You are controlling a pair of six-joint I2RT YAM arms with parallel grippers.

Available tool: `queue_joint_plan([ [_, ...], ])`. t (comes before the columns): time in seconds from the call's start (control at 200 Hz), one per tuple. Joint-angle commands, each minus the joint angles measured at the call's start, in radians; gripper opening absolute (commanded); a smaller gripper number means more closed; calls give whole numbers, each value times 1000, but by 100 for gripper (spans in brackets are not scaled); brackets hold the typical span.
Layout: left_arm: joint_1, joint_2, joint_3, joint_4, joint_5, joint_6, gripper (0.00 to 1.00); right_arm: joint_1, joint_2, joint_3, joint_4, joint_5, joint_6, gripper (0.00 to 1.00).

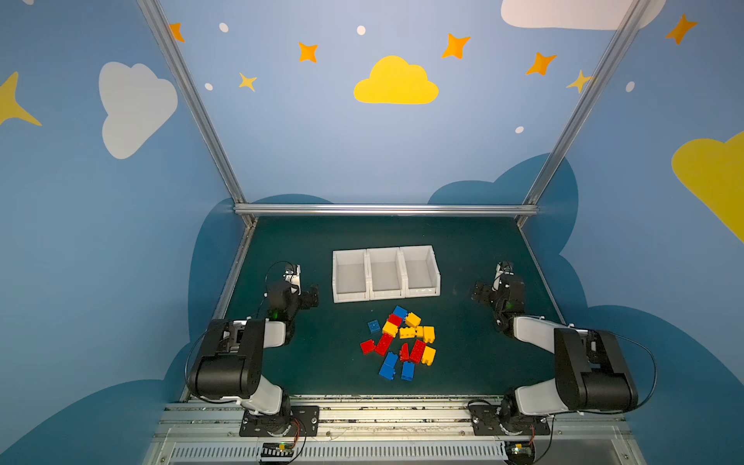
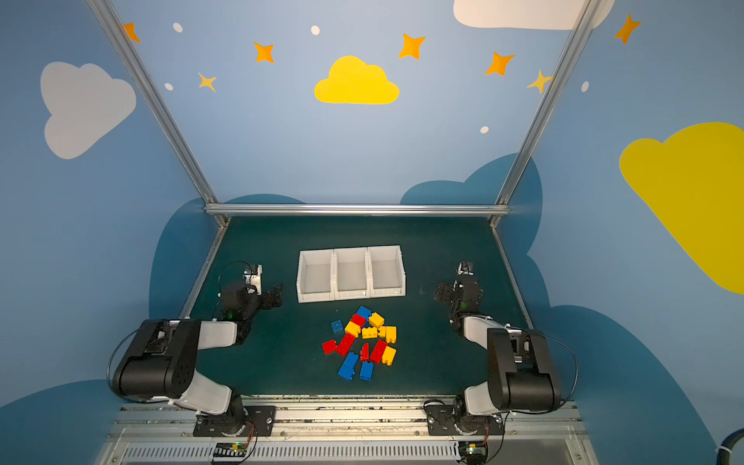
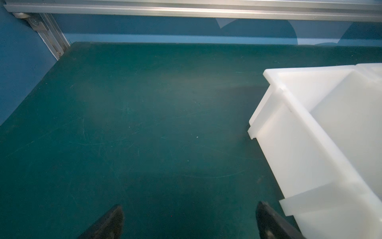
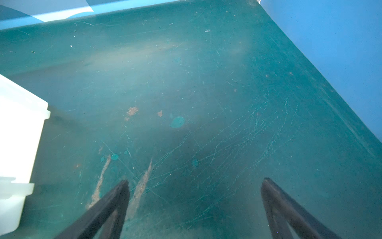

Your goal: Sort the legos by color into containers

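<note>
Nothing sorted yet; legos (image 1: 400, 342) sit heaped just in front of the containers (image 1: 385, 297), all three empty; left gripper (image 1: 312, 298) & right gripper (image 1: 479, 292) both spread wide, holding nothing; you'd best start w/ the outlying blue brick (image 1: 374, 326), pinching its flat sides.

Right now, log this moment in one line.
sorted: none; red, yellow, blue studded plastic bricks: all on green mat; three white rectangular plastic bins: empty; left pincer: open; right pincer: open
</note>
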Motion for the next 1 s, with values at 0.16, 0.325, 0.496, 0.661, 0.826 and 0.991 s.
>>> queue_joint_plan([
  [0.16, 4, -15, 22, -7, 19, 7, 99, 2, -10, 14, 11, -6, 5, 99],
  [0.325, 3, -18, 21, -4, 19, 7, 99, 1, -11, 11, 12, -4, 5, 99],
  [0.496, -8, -96, 26, -62, 9, -8, 99, 38, -134, 46, -122, -64, -86, 99],
  [0.661, -60, -314, 258, -694, 44, -108, 99, 147, -360, 221, -632, -66, 93, 96],
  [0.826, -149, -444, 265, -907, 139, -206, 99, 280, -471, 250, -872, -169, 234, 95],
  [0.991, -263, -559, 185, -991, 189, -289, 99, 448, -474, 247, -1060, -137, 427, 95],
])
